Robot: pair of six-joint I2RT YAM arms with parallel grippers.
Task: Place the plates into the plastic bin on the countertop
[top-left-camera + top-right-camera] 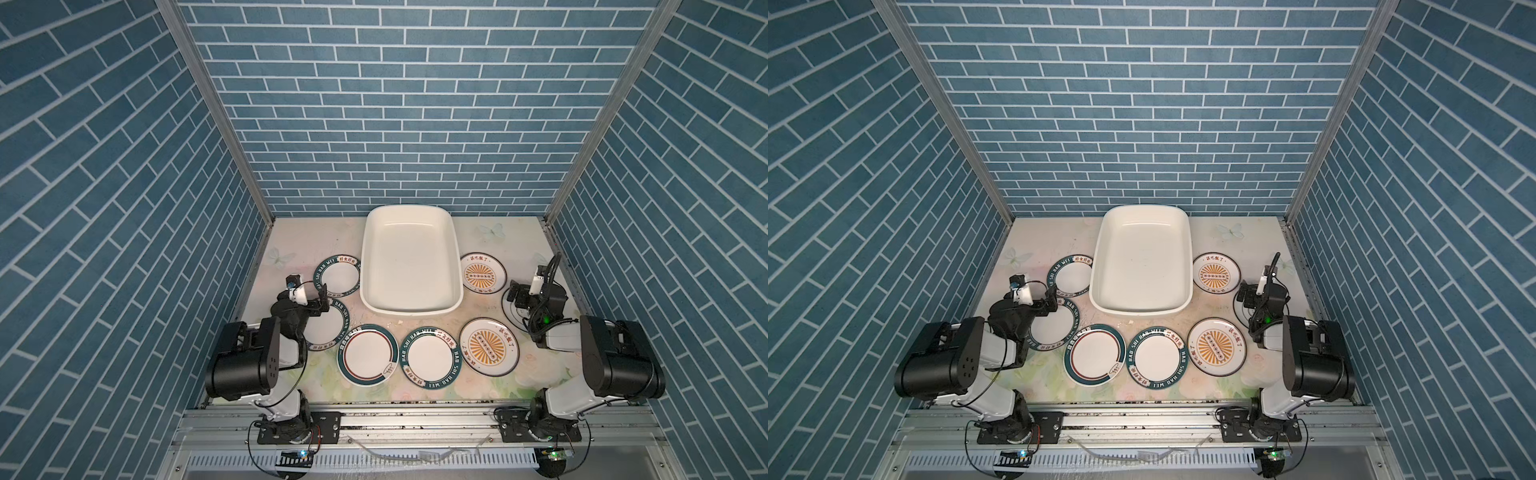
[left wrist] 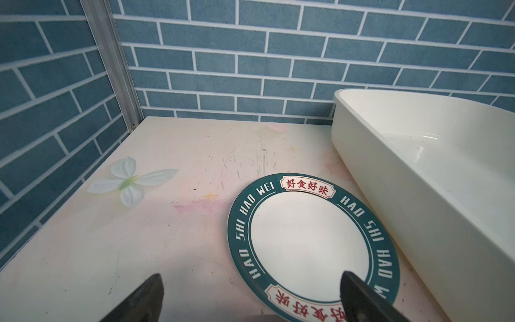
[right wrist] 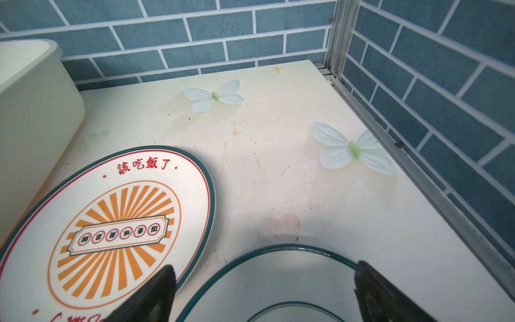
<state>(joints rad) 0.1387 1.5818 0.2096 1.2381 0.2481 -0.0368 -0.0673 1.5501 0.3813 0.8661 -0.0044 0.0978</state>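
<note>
Plates (image 1: 430, 358) — seven, flat on the flowered countertop (image 1: 316, 237) — lie around an empty white plastic bin (image 1: 411, 309); none is in yet. Left gripper (image 2: 250, 276) and right gripper (image 3: 263, 266) spread their fingers wide, empty: lettered plate (image 2: 306, 245) just beyond the left fingers, teal-rimmed plate (image 3: 278, 278) beneath the right.

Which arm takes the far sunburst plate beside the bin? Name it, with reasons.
Right. The right gripper is open beside that sunburst plate; the left gripper, also open, sits across the plastic bin, over a lettered plate.
</note>
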